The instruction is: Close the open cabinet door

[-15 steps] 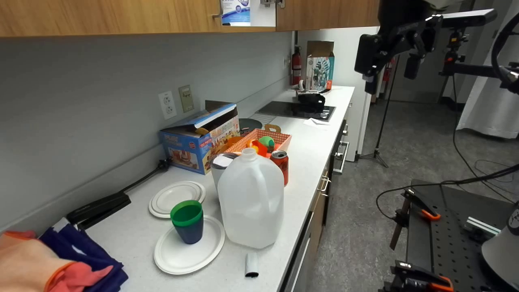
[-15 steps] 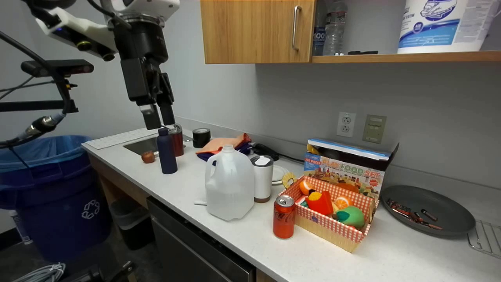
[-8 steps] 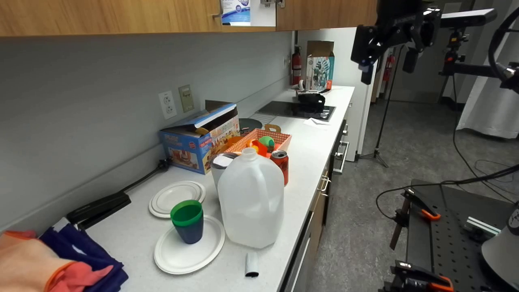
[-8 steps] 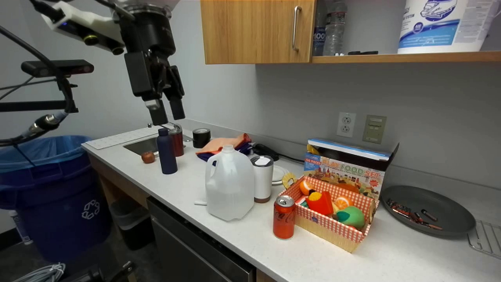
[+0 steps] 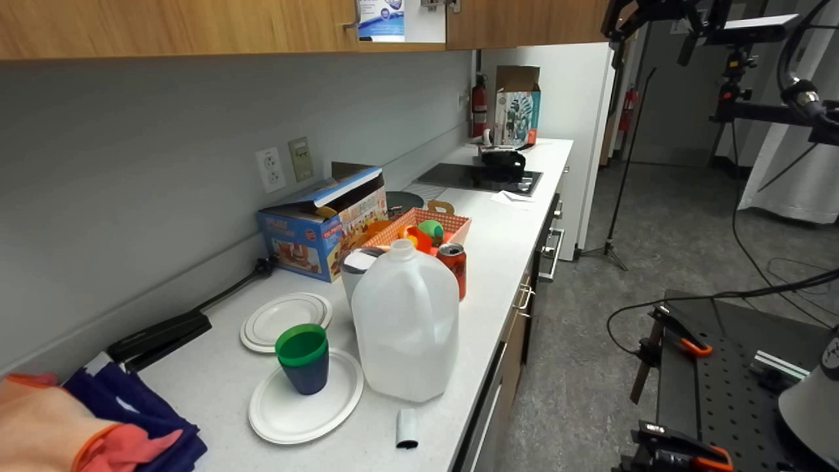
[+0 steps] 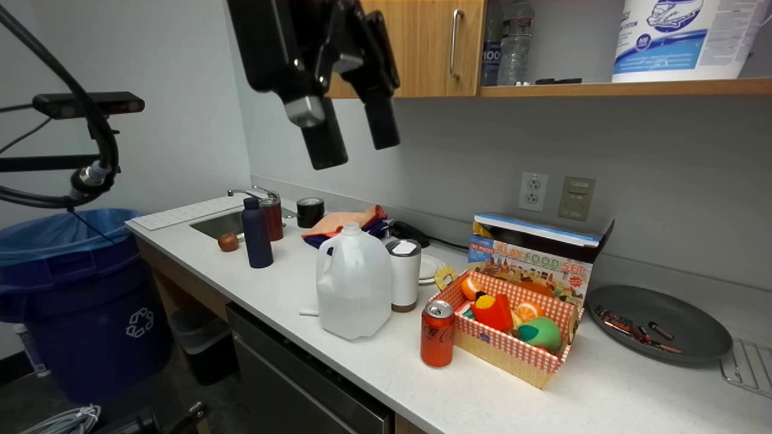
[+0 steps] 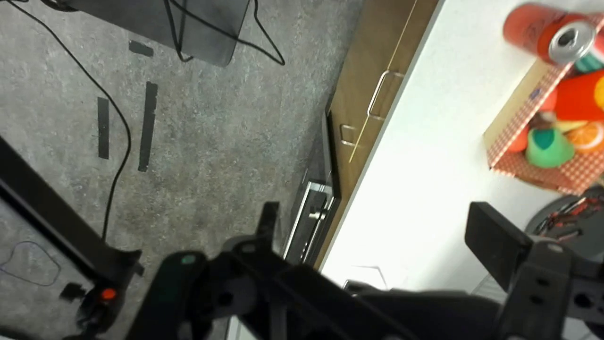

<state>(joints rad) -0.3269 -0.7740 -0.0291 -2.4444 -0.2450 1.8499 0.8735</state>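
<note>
Gripper (image 6: pixel 357 147): jaws well apart, nothing between them, held high, I judge, for a level push | Cabinet door (image 5: pixel 527 23): above the counter (image 5: pixel 501 229), standing open on its hinge (image 5: pixel 434 3).

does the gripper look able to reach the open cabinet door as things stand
Likely yes: the gripper hangs open and empty, higher than the jug, and in an exterior view nothing shows between it and the open cabinet door. Their separation in depth is unclear.
</note>
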